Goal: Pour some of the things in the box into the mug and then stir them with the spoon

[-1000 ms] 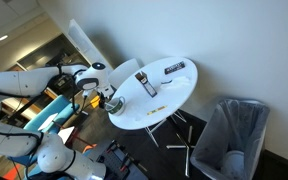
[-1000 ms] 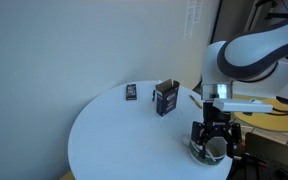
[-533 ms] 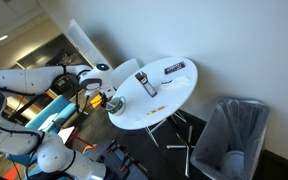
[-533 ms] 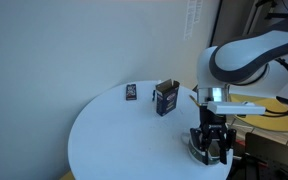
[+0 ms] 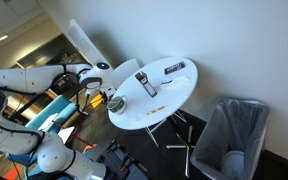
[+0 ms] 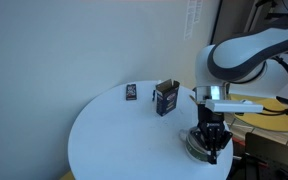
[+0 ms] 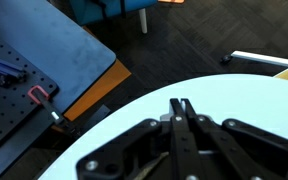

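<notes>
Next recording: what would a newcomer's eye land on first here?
A big white arm bends down at the rim of a round white table, its tool shut right at the mug. Near the table's middle a dark box stands upright, with a flat dark item lying just beyond it.

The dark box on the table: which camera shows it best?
An exterior view: the box stands close, printed face visible. In an exterior view taken from farther off, the box is only a small dark blur. The wrist view misses it.
</notes>
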Action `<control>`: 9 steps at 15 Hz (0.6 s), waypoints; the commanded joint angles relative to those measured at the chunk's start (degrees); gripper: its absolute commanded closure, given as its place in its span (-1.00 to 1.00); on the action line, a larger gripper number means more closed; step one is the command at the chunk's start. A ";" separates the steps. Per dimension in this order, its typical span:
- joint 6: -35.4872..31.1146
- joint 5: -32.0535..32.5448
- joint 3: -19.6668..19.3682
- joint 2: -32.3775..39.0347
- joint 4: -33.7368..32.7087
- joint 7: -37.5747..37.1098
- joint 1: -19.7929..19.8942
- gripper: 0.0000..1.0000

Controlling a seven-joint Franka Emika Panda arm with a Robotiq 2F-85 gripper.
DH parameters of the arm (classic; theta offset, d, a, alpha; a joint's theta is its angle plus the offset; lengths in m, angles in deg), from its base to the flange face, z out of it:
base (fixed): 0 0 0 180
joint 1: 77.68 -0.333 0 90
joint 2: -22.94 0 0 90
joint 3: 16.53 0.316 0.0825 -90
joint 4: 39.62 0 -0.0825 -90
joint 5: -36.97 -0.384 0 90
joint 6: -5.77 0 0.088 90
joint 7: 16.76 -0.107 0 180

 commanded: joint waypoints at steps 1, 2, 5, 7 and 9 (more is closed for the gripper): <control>1.87 -0.92 -0.29 -0.97 -1.53 -0.53 0.32 0.98; 2.21 -1.16 -0.50 -1.27 -1.76 -0.14 0.40 0.98; 5.24 -2.52 -1.74 -1.25 -3.05 1.54 0.89 0.98; 8.53 -4.66 -3.27 -0.58 -4.11 3.17 1.61 0.98; 13.55 -7.73 -5.59 0.72 -5.55 6.45 2.81 0.98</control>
